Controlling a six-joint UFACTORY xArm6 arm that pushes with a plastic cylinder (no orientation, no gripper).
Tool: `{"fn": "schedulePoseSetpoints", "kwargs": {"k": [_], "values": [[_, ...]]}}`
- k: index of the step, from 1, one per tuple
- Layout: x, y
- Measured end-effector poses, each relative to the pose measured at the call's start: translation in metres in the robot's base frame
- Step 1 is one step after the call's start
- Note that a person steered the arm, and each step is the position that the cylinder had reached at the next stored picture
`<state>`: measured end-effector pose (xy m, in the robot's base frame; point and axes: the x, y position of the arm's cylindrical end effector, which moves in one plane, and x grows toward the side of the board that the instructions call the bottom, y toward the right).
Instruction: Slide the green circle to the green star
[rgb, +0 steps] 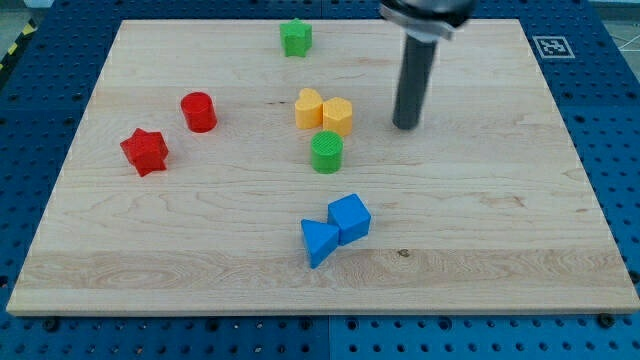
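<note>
The green circle (327, 152) sits near the middle of the wooden board, just below the yellow blocks. The green star (295, 38) lies near the view's top edge of the board, left of centre. My tip (405, 125) rests on the board to the right of the yellow hexagon and up-right of the green circle, apart from both.
A yellow heart (309, 108) and a yellow hexagon (338, 116) touch each other between the green circle and the green star. A red cylinder (198, 111) and a red star (145, 151) lie at the left. A blue cube (350, 218) and a blue triangle (318, 242) lie below.
</note>
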<state>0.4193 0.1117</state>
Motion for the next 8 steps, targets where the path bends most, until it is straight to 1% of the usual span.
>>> {"fn": "schedulePoseSetpoints", "kwargs": {"k": [1,2,3,4,6,7,8], "values": [[0.064,0.014],[0.108,-0.011],[0.091,-0.062],[0.054,-0.079],[0.070,-0.136],[0.040,-0.168],[0.032,-0.164]]}}
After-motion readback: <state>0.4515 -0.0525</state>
